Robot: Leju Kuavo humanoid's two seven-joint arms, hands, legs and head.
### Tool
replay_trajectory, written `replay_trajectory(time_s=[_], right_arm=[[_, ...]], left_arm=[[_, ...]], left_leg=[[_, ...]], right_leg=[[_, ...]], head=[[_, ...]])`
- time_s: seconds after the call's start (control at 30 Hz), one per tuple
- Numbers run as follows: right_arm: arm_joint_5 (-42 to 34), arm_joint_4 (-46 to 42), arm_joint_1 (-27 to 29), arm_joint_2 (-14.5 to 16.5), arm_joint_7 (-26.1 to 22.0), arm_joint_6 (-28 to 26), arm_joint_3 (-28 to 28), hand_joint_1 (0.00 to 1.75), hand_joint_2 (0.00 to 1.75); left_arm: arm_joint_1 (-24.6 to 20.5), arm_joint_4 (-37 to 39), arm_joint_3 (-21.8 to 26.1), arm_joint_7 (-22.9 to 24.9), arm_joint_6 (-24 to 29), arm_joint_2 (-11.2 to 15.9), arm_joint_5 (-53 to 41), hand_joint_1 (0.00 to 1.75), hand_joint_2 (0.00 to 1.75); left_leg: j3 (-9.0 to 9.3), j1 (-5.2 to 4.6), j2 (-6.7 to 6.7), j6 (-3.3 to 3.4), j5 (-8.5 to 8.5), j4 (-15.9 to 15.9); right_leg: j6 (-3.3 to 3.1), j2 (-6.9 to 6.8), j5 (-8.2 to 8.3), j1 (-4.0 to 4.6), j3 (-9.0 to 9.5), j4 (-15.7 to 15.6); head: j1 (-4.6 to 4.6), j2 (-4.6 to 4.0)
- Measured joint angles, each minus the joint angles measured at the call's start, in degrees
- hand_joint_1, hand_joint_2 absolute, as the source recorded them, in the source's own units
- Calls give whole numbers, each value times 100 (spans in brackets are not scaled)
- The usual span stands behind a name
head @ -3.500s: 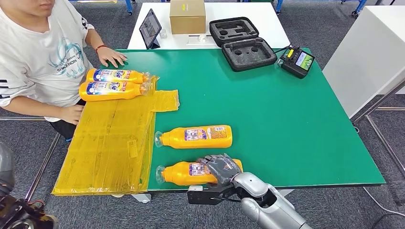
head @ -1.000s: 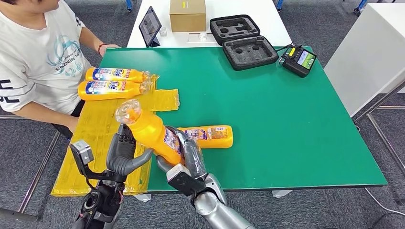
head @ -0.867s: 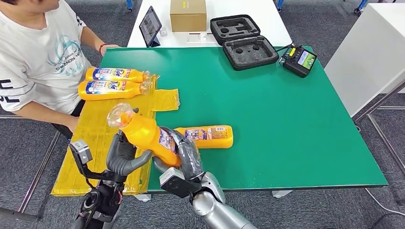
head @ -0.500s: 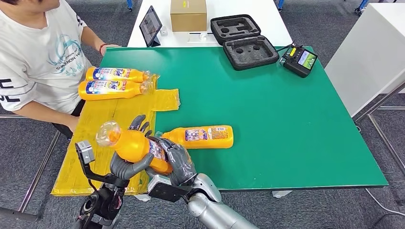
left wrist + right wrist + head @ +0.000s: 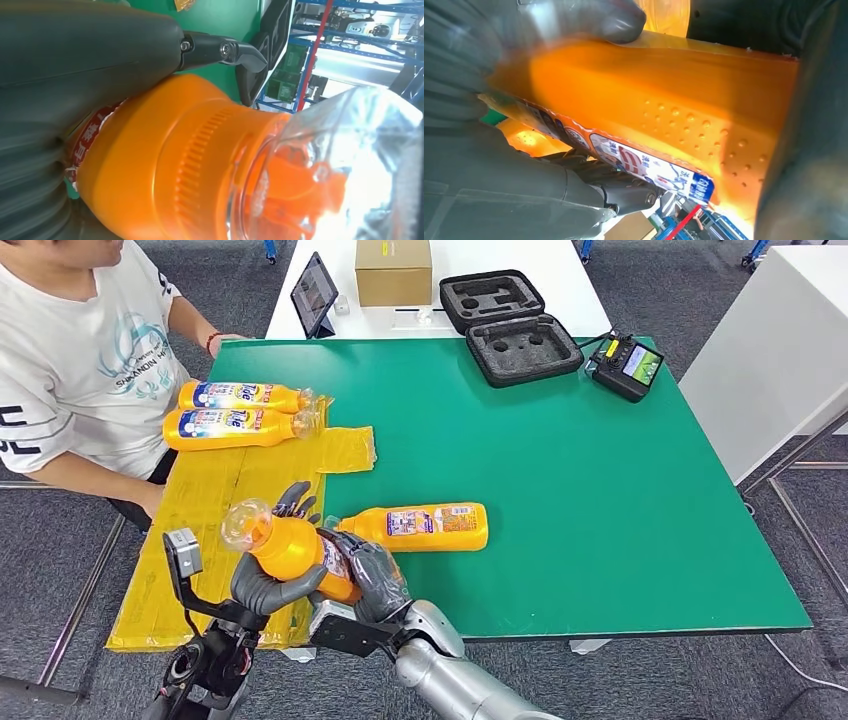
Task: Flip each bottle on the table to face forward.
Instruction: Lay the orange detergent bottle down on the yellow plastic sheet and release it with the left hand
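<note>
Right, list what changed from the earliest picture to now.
The near bottle left the table: the right hand lifted it and the left hand came down to cup it too. The other bottle on the green and the two by the person stayed put.

Both arms reaching in, meeting at the desk's near edge. Left hand cupped under the bottle, fingers still mostly open. Right hand clasped on its lower end, wrist turned inward.
</note>
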Motion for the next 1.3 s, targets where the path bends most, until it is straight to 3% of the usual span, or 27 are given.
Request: replay_trajectory(time_s=[0.07, 0.1, 0.47, 0.5, 0.6, 0.63, 0.67, 0.8, 0.9, 1.1, 1.3], right_arm=[[38, 18, -2, 11, 18, 0, 0, 175, 175], [57, 26, -1, 16, 23, 0, 0, 175, 175], [97, 58, 8, 29, -9, -29, -39, 175, 175], [109, 57, 9, 29, -9, -34, -49, 152, 175], [141, 55, 16, 35, -14, -54, -76, 21, 175], [153, 54, 22, 42, -19, -66, -83, 0, 175], [165, 53, 30, 50, -22, -85, -88, 0, 175], [197, 33, 45, 61, -25, -191, -101, 0, 0], [230, -95, 75, 52, 3, -291, -122, 0, 0], [668, -1087, 373, -103, 320, -573, -179, 0, 0], [873, -1828, 566, -242, 423, -611, -224, 0, 0]], left_arm=[[12, -1, -4, -14, 30, 1, -15, 143, 175], [29, -4, -6, -34, 53, 1, -40, 175, 175], [83, -104, -98, -241, 451, -2, -656, 175, 175], [81, -104, -103, -251, 489, -4, -678, 175, 175], [71, -105, -121, -274, 556, -9, -718, 175, 175], [64, -105, -124, -278, 575, -14, -723, 175, 175], [57, -105, -124, -281, 604, -22, -725, 175, 175], [12, -105, -116, -296, 759, -51, -714, 175, 175], [-23, -112, -78, -447, 1074, -76, -848, 175, 175], [-104, -168, 237, -1102, 2393, -102, -1836, 175, 175], [-158, -186, 411, -1217, 2673, -111, -2056, 175, 175]], left_leg=[[0, 0, 0, 0, 0, 0], [0, 0, 0, 0, 0, 0], [0, 0, 0, 0, 0, 0], [0, 0, 0, 0, 0, 0], [0, 0, 0, 0, 0, 0], [0, 0, 0, 0, 0, 0], [0, 0, 0, 0, 0, 0], [-1, 0, 0, 0, 0, 0], [-1, 0, 0, 0, 0, 0], [0, 0, -1, 0, 0, 0], [-1, 0, 0, 0, 0, 0]], right_leg=[[0, 0, 0, 0, 0, 0], [0, 0, 0, 0, 0, 0], [0, 0, 0, -1, 1, 0], [0, 0, 0, -1, 0, 0], [0, 0, 0, 0, 0, 0], [0, 0, 0, 0, 0, 0], [0, 0, 0, 0, 0, 0], [0, 0, 0, 0, 0, 0], [0, 0, 0, 0, 1, 0], [0, -1, 0, 0, 0, 0], [0, -1, 0, -1, 0, 0]], head=[[0, 0], [0, 0], [0, 0], [0, 0], [1, 0], [1, 0], [1, 0], [0, 0], [1, 0], [-1, 0], [1, 0]])
